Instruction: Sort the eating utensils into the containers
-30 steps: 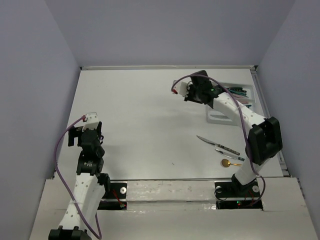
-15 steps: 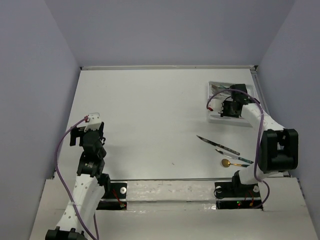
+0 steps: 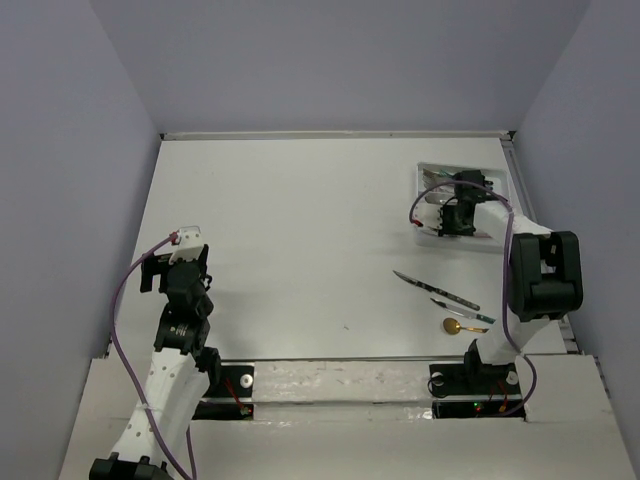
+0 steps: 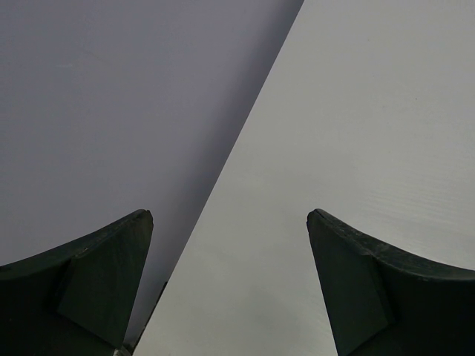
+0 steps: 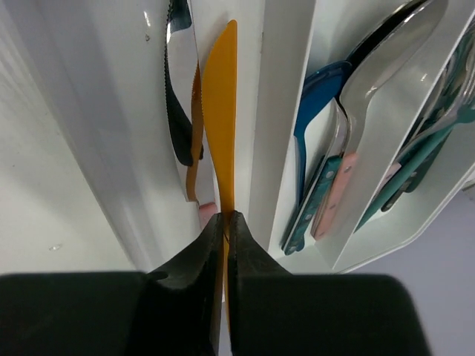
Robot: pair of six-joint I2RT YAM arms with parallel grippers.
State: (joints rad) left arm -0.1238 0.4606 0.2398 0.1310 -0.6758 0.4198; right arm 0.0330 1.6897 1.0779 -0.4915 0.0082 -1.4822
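My right gripper point(image 5: 225, 216) is shut on a slim orange knife point(image 5: 222, 96), which points into the left compartment of the white cutlery tray point(image 5: 282, 89). A serrated knife with a pink handle point(image 5: 180, 111) lies in that same compartment. Spoons point(image 5: 349, 96) with blue, teal and pink handles fill the middle one, and teal-handled utensils point(image 5: 438, 126) the right one. From above, the right gripper point(image 3: 450, 222) hangs over the tray point(image 3: 432, 168). My left gripper point(image 4: 230, 222) is open and holds nothing, far left point(image 3: 172, 262).
Three utensils lie on the table near the right arm: a dark-handled knife point(image 3: 418, 282), a teal-handled piece point(image 3: 462, 311) and a gold spoon point(image 3: 455, 325). The side wall point(image 4: 111, 111) stands close to the left gripper.
The right arm has swung from left of the tray to over it, then settled slightly lower over its near end. The left arm has barely moved.
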